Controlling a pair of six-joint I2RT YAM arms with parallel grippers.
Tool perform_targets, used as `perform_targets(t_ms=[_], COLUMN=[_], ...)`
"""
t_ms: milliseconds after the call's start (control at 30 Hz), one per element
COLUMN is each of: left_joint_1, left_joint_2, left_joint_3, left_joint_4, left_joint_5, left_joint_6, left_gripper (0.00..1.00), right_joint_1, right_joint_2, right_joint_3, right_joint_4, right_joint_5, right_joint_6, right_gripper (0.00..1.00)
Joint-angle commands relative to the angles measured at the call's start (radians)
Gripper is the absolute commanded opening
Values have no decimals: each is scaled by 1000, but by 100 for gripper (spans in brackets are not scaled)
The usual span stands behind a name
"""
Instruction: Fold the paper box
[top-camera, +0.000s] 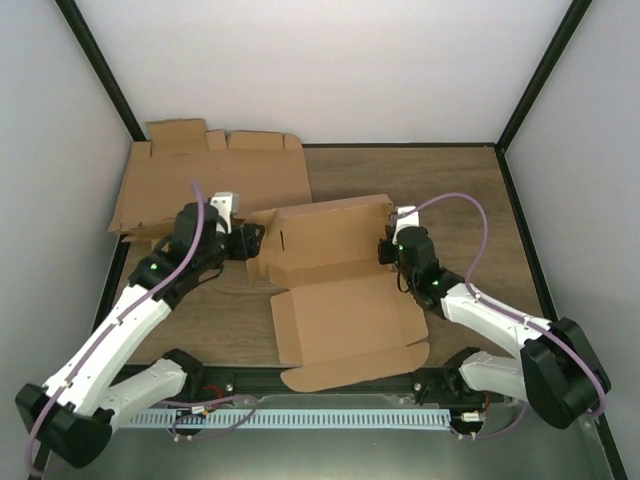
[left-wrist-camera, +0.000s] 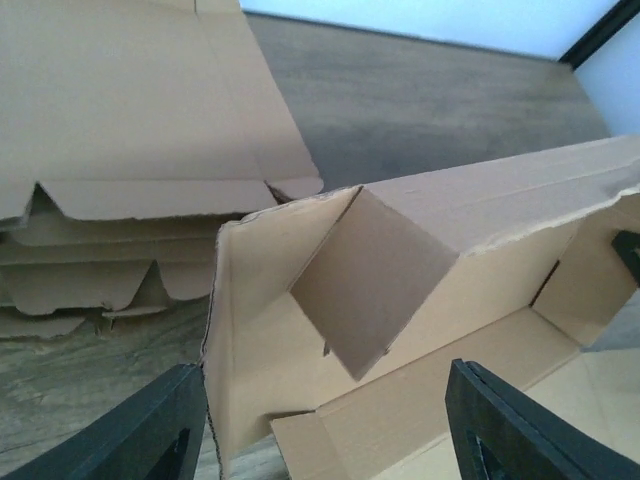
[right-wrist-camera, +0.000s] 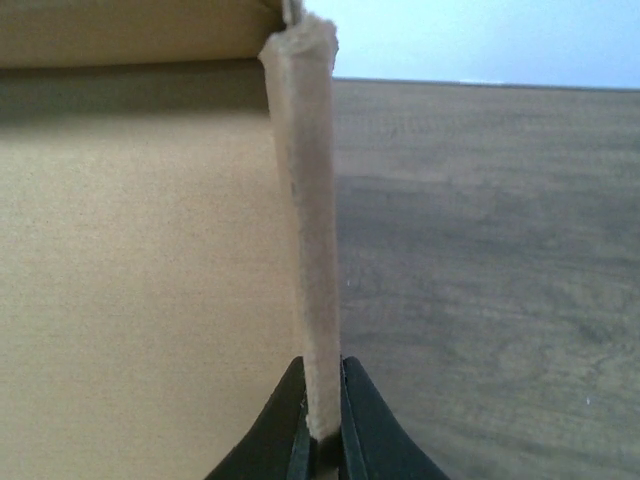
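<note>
The paper box (top-camera: 340, 285) is a brown cardboard piece in the middle of the table, its far part raised into walls and its near flaps lying flat. My left gripper (top-camera: 252, 243) is open at the box's left end. In the left wrist view its fingers (left-wrist-camera: 140, 435) stand either side of the raised left wall and an inward-folded flap (left-wrist-camera: 370, 275). My right gripper (top-camera: 388, 246) is shut on the box's right wall. In the right wrist view that gripper (right-wrist-camera: 322, 420) pinches the thin upright wall edge (right-wrist-camera: 308, 200).
A pile of flat brown cardboard blanks (top-camera: 210, 180) lies at the far left, also in the left wrist view (left-wrist-camera: 130, 130). White enclosure walls and black frame posts bound the wooden table (top-camera: 440, 190). The arm bases sit on the near rail.
</note>
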Motion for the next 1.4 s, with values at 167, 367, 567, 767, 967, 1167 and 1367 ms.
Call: perform_targets(t_ms=[167, 367, 567, 767, 967, 1167, 1367], left_joint_1=[51, 59, 240, 264, 265, 264, 264], left_joint_2=[133, 140, 156, 158, 226, 249, 260], left_joint_3=[35, 22, -57, -107, -170, -240, -236], left_joint_4=[-58, -77, -21, 40, 106, 235, 256], left_joint_5=[90, 107, 303, 370, 312, 229, 222], left_joint_6=[89, 83, 86, 105, 74, 45, 84], left_gripper=[54, 65, 65, 72, 67, 54, 34], right_joint_1=[-17, -29, -55, -67, -74, -79, -79], right_joint_2=[18, 88, 147, 178, 209, 247, 255], right_joint_3=[101, 156, 190, 208, 226, 236, 238], right_joint_4=[-249, -309, -330, -327, -329, -330, -336], right_joint_5=[-57, -82, -118, -141, -154, -172, -180], right_joint_6=[126, 140, 123, 111, 102, 100, 101], right_gripper=[1, 1, 1, 1, 1, 1, 1])
